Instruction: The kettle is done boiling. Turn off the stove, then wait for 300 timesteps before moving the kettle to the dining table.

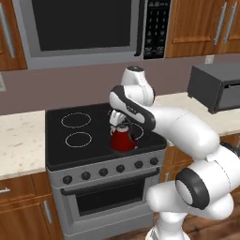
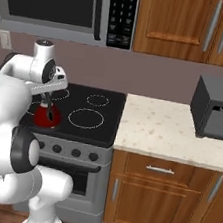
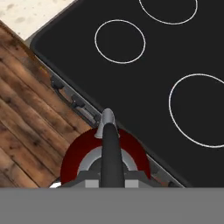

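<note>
- The gripper point(image 1: 121, 123) sits directly above the kettle point(image 1: 123, 139), at its dark arched handle point(image 3: 110, 153); the fingers are clenched on it.
- In the hand view the handle's long axis runs straight away from the hand, ending over the short spout point(image 3: 107, 117).
- The kettle hangs in the air from the gripper, in front of the stove's front edge and above the row of knobs point(image 1: 103, 171).
- Judging by this, the coming move is to carry the lifted kettle away from the stove.
- The microwave point(image 2: 58, 4) keypad point(image 2: 122, 11) shows small white marks, too small to read; no brand is legible.
</note>
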Robot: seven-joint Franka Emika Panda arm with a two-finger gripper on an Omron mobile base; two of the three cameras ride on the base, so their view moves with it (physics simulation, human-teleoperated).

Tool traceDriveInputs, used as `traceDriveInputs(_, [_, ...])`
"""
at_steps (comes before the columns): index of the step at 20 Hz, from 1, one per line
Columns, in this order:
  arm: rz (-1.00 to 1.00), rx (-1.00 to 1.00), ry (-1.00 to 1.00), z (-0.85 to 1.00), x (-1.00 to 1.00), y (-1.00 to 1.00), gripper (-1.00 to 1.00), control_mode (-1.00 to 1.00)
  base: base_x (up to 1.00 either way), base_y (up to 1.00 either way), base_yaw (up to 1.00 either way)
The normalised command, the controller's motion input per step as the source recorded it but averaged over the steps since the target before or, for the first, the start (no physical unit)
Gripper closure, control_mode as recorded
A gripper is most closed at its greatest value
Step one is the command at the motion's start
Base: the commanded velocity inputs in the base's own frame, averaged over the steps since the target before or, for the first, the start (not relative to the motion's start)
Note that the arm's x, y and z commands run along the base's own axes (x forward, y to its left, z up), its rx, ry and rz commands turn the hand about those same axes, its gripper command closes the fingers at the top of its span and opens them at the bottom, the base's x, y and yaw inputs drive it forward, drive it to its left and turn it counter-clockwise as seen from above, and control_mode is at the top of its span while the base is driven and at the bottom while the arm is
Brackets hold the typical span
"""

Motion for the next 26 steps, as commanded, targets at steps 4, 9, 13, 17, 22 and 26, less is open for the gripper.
traceDriveInputs(4, [0.00,0.00,0.00,0.00,0.00,0.00,1.00,1.00,-0.27,-0.20,-0.34])
traceDriveInputs(9, [0.00,0.00,0.00,0.00,0.00,0.00,1.00,1.00,-0.20,-0.06,-0.35])
traceDriveInputs(13, [0.00,0.00,0.00,0.00,0.00,0.00,1.00,1.00,-0.17,-0.12,-0.34])
traceDriveInputs(17, [0.00,0.00,0.00,0.00,0.00,0.00,1.00,1.00,-0.14,-0.10,-0.35])
traceDriveInputs(22, [0.00,0.00,0.00,0.00,0.00,0.00,1.00,1.00,-0.19,-0.14,-0.38])
traceDriveInputs(26, [0.00,0.00,0.00,0.00,0.00,0.00,1.00,1.00,-0.12,-0.34,-0.41])
